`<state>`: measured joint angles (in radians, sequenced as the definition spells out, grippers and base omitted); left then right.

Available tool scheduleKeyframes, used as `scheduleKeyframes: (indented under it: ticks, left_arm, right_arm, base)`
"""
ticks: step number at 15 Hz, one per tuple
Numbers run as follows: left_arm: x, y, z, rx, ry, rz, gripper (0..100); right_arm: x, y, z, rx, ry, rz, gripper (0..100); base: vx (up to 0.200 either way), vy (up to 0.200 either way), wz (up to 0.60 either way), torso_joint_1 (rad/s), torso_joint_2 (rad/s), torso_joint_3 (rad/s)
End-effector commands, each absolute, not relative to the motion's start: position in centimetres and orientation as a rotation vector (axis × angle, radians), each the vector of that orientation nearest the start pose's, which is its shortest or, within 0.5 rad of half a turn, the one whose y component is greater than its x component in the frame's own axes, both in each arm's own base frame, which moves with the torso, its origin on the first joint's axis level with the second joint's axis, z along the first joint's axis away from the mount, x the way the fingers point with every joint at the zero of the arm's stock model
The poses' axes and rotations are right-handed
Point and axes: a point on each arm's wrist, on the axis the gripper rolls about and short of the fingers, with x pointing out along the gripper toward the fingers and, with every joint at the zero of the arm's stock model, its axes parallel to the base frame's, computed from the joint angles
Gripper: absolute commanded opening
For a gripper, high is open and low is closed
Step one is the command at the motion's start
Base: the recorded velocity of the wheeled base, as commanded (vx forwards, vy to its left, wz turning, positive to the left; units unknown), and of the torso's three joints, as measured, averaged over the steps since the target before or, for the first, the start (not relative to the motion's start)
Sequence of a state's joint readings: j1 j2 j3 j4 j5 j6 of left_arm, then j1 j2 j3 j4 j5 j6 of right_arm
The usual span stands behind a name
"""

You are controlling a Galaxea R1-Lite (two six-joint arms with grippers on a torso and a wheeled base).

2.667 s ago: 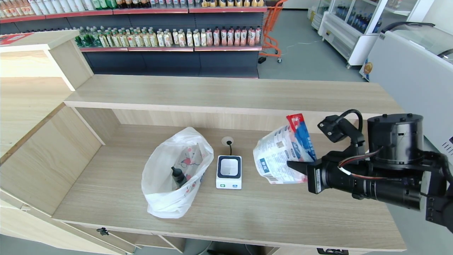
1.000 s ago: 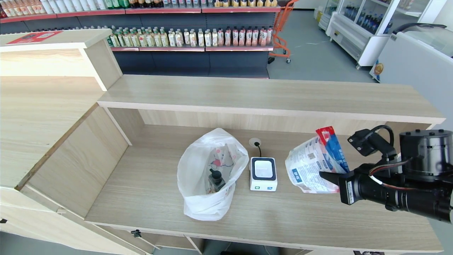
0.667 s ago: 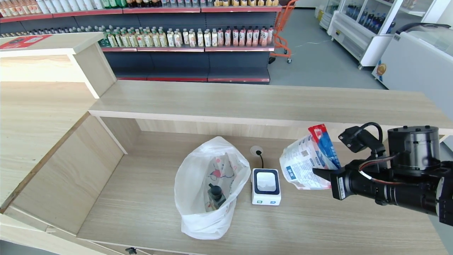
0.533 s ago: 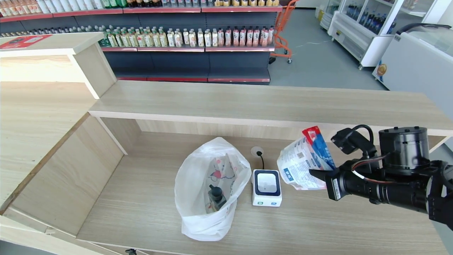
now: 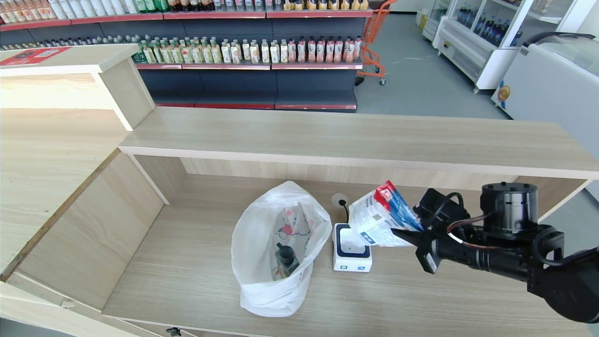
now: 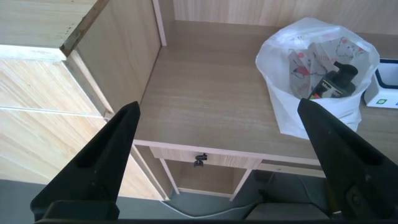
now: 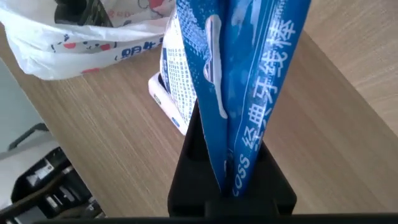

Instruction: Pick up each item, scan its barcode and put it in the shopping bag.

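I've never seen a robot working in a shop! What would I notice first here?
The blue and white packet jumps out first: the right end effector holds it tilted over the white scanner in the middle of the counter. Beside the scanner, on the robot's left, stands a white shopping bag with a dark bottle inside.

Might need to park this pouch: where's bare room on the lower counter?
Bare: light wooden counter between its left side panel and the white plastic shopping bag; also the front strip right of the white box-shaped scanner. Crowded: the middle, where the blue-and-white pouch in the right gripper hangs over the scanner.
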<state>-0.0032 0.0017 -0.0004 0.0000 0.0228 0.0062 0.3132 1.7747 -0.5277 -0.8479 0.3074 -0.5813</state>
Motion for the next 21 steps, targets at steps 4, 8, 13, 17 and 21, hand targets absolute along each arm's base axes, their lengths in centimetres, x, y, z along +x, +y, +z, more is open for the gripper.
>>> scheduleKeyframes:
  ticks: [4,8,13,17,21]
  left_arm:
    - [-2.3,0.1,7.6,0.006,0.002,0.02,100]
    - [-2.3,0.1,7.6,0.006,0.002,0.02,100]
    - [-2.3,0.1,7.6,0.006,0.002,0.02,100]
    - [-2.3,0.1,7.6,0.006,0.002,0.02,100]
    - [-2.3,0.1,7.6,0.006,0.002,0.02,100]
  right_arm:
    - [29.0,7.6,7.1,-0.757,0.127,0.836,0]
    - [31.2,7.9,5.2,-0.787,0.049,0.86,0]
    - [32.7,8.9,2.6,-0.784,-0.046,0.937,0]
    - [33.8,9.0,1.6,-0.802,-0.103,0.942,0]
    - [34.4,9.3,1.3,-0.804,-0.131,0.952,0]
  base:
    - [0.0,0.0,0.0,0.0,0.0,0.0]
    - [0.0,0.0,0.0,0.0,0.0,0.0]
    - [0.0,0.0,0.0,0.0,0.0,0.0]
    - [0.0,0.0,0.0,0.0,0.0,0.0]
    - [0.0,0.0,0.0,0.0,0.0,0.0]
